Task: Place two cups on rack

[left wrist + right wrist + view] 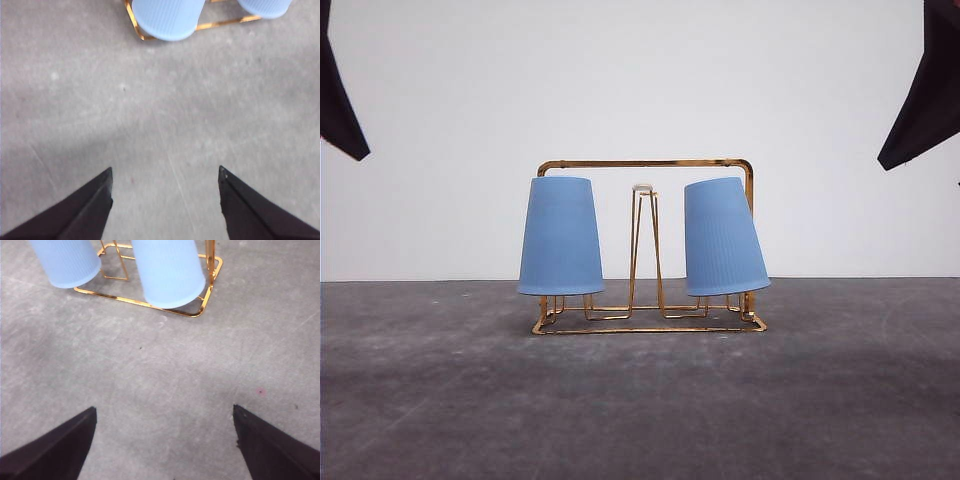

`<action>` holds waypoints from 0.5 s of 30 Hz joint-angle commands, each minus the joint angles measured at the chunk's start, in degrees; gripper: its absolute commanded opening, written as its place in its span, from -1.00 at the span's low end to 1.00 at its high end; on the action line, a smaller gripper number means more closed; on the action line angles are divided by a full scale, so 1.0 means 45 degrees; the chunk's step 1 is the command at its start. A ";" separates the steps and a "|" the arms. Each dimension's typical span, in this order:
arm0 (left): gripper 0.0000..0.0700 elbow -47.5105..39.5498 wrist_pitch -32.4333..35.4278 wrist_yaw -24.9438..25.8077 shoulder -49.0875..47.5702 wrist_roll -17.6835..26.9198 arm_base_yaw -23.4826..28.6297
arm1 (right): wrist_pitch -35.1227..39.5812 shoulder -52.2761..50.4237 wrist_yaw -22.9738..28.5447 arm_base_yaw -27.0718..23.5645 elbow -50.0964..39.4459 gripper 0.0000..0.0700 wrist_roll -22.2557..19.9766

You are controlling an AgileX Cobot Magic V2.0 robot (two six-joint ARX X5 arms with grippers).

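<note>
We observe the rack (648,245) standing on the grey table (640,400), with both cups mounted upside down on its pegs. The left cup (560,237) sits upright on its peg; the right cup (723,238) leans, its closed top tipped toward the middle of the rack. Between them, one bare peg (643,250) with a pale tip stands free.

We see the left gripper (165,190) with its fingers spread wide and nothing between them. It hovers over bare table, and the rack lies ahead of its fingertips, well apart from them, with the left cup nearest.

We see the right gripper (165,432) likewise spread wide and holding nothing. The rack lies ahead of its fingertips, well apart, with the right cup nearest. Neither gripper touches a cup or the rack.
</note>
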 commanded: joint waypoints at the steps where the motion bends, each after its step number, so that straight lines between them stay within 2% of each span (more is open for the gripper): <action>1: -0.78 0.0125 0.0104 0.0215 0.0074 0.0394 -0.0068 | 0.0115 0.0057 0.0058 0.0060 0.0102 -0.37 0.0124; 2: -1.00 0.0126 0.0207 0.0327 0.0073 0.0641 -0.0068 | 0.0115 0.0062 0.0081 0.0058 0.0102 -0.77 0.0090; 3: -1.00 0.0126 0.0367 0.0449 0.0073 0.0961 -0.0068 | 0.0112 0.0068 0.0106 0.0058 0.0102 -0.91 0.0027; 9: -1.00 0.0219 0.0551 0.0096 -0.0004 0.3843 -0.0025 | 0.0092 0.0073 0.0054 0.0058 0.0102 -0.89 0.0069; 15: -1.00 0.0219 0.0546 0.0079 -0.0005 0.3854 -0.0029 | 0.0092 0.0073 0.0053 0.0058 0.0102 -0.89 0.0069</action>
